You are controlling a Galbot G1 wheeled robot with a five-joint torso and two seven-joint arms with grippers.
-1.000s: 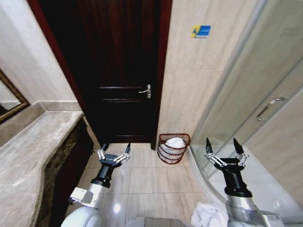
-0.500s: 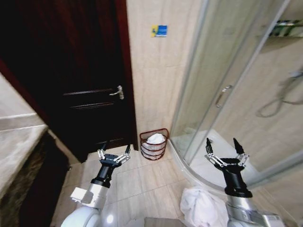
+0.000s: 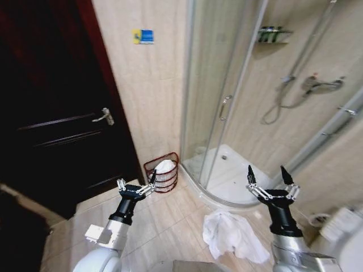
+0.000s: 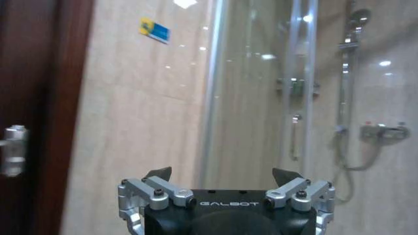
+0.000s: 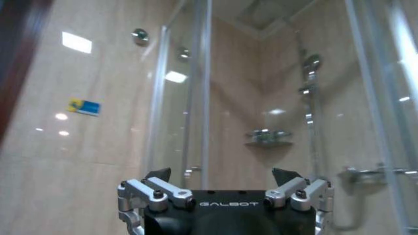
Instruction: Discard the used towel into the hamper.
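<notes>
The towel (image 3: 231,236) lies crumpled on the floor, below and between the left gripper (image 3: 136,185) and right gripper (image 3: 271,182), both spread wide and empty. Soft, light and floppy; pinch a raised fold. The hamper (image 3: 161,171) stands beyond the left gripper.

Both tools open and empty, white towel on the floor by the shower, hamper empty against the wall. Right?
Not quite: the hamper is not empty; the head view shows something white inside it. The rest holds: left tool and right tool are open and empty, and the towel lies on the floor by the shower.
</notes>
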